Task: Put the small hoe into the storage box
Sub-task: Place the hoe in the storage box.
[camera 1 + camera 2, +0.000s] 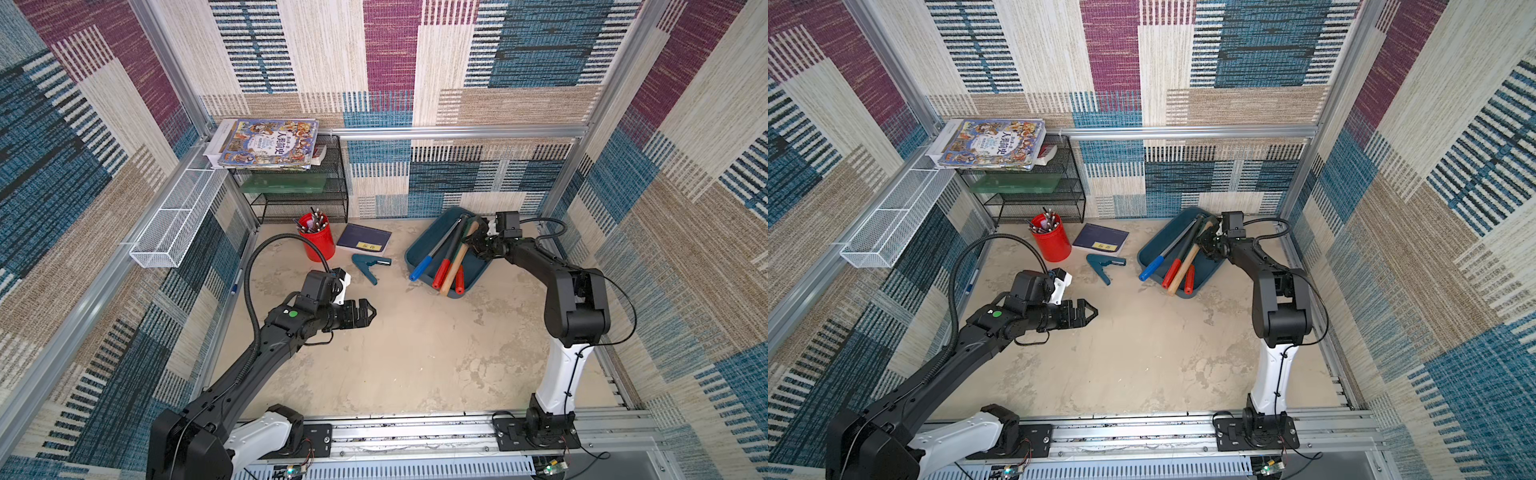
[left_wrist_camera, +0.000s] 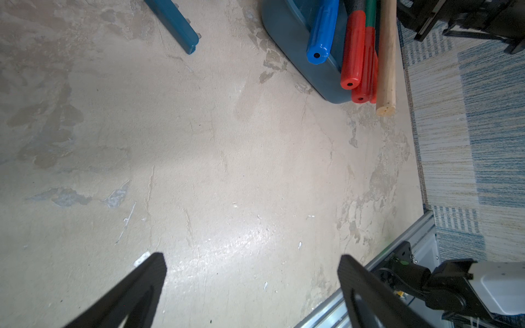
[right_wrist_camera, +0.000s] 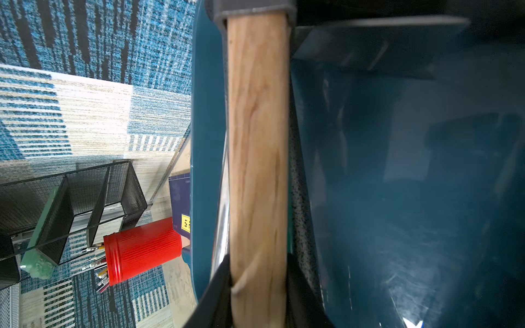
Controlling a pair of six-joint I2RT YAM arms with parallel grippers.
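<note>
Nearest, above bare bench [image 1: 415,353]: left end effector [image 1: 370,316], jaws spread wide, holding nothing. Farther back on the right, over the storage box [image 1: 478,272]: small hoe [image 1: 458,262], long axis diagonal, wooden butt pointing near-left and jutting past the box's near rim, metal head pointing far-right above the box floor. Clamped on that handle just short of the head: right end effector [image 1: 473,240], jaws nearly together. Alongside in the box, more tools (one blue grip, three red). Left of the box: teal hand tool [image 1: 370,266], dark notebook [image 1: 365,238], red pen cup [image 1: 318,243]. Behind: black mesh rack [image 1: 299,195] under books [image 1: 266,143]. Bench beige, scuffed, blotchy. Walls of patchwork carpet, aluminium-framed.
</note>
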